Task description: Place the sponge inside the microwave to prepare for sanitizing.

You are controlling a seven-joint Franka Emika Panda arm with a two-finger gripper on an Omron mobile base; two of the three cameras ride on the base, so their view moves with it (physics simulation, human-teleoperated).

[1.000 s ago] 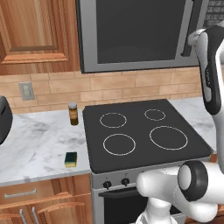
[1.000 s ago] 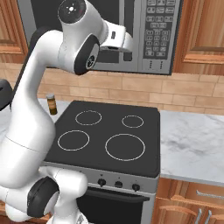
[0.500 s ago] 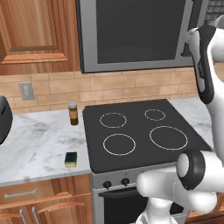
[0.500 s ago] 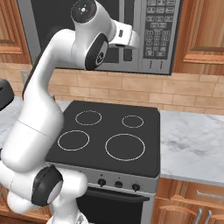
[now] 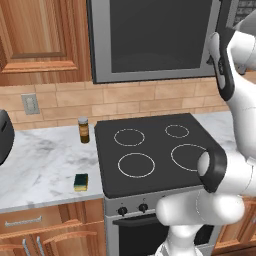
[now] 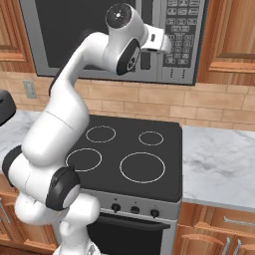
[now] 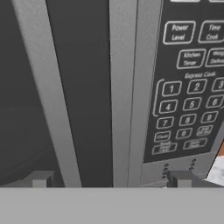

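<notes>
Marble counter under blocky sponge; wide-open gripper facing steel-framed microwave.

The microwave is cut off at the top edge in the left base view — its keypad (far right) mostly hidden behind the white arm. The sponge shows too small for surface detail.

base views flank stovetop, hand view near microwave
</notes>
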